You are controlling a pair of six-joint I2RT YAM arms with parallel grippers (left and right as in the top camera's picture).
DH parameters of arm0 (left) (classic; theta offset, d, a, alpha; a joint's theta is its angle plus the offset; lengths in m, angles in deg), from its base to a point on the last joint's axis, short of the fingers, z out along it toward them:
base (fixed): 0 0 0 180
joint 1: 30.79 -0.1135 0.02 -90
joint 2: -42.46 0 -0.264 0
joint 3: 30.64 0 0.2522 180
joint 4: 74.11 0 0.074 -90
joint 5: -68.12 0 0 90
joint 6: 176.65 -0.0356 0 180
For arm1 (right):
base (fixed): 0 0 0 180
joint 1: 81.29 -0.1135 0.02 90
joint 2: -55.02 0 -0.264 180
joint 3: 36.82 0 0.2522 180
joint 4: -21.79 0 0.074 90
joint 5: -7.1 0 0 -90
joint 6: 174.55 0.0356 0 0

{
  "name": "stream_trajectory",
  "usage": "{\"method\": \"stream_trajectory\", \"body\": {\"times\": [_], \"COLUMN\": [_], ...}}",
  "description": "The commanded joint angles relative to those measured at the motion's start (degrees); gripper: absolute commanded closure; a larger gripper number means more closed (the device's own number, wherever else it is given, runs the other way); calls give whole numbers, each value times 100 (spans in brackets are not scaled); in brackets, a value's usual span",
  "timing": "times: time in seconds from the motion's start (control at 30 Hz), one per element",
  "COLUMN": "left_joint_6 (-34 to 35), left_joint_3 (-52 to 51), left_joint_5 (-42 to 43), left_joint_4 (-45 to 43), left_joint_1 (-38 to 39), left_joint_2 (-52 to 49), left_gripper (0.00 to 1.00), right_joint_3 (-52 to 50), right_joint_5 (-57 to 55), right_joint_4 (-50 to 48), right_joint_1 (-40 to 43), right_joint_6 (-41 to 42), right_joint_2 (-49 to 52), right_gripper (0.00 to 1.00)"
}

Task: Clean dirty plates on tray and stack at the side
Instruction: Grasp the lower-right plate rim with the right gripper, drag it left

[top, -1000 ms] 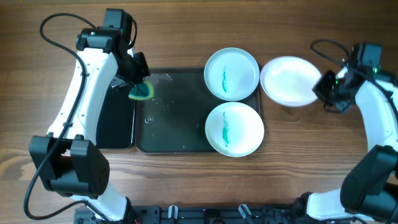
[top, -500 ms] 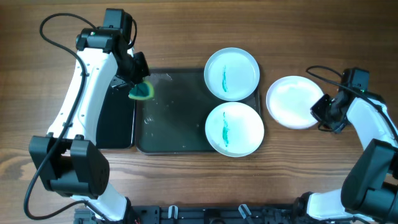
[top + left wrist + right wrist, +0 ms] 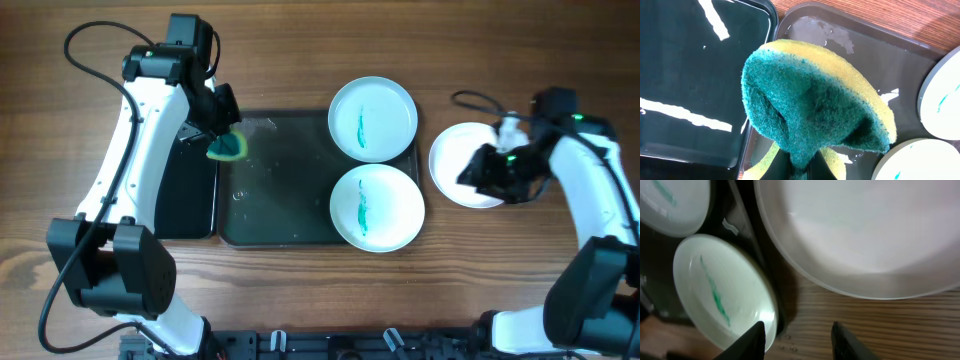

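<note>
Yellow sponge (image 3: 228, 147) (image 3: 815, 115) with green scouring face, narrow glossy black tray (image 3: 185, 205) (image 3: 690, 75) beside it, wood-grain table (image 3: 300, 50).

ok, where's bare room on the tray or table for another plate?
Tray: bare from the sponge to the far plate and near plate. Table: bare wood in front of the clean plate. Crowded at the tray's right end: those plates sit close, clean plate beside them under the right gripper.

Tray (image 3: 280, 195) left half bare, two smeared plates (image 3: 372, 118) crowd its right end, right arm (image 3: 588, 182) covers the side plate (image 3: 448, 160)
</note>
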Motion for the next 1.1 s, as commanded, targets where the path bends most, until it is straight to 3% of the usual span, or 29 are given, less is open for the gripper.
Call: {"method": "stream_trajectory", "body": {"times": [0.0,0.3,0.5,0.8,0.87,1.07], "left_joint_6": [-98,-98,-98,-98,-98,-205], "left_joint_3": [52,52,52,52,52,52], "left_joint_5": [68,68,68,68,68,66], "left_joint_4": [9,11,11,11,11,31], "left_joint_1": [37,37,37,37,37,37], "left_joint_2": [39,39,39,39,39,39], "left_gripper": [96,96,96,96,96,96], "right_joint_3": [-522,-1231,-1300,-1464,-1467,-1340], "right_joint_5": [258,-195,-374,-767,-765,-695], "right_joint_4": [-304,-1305,-1421,-1576,-1613,-1508], "right_joint_1": [-516,-1460,-1727,-1967,-2033,-2420], "right_joint_6": [-149,411,636,994,1088,1582], "right_joint_2": [-55,-50,-50,-50,-50,-160], "right_gripper": [57,62,82,83,94,96]}}
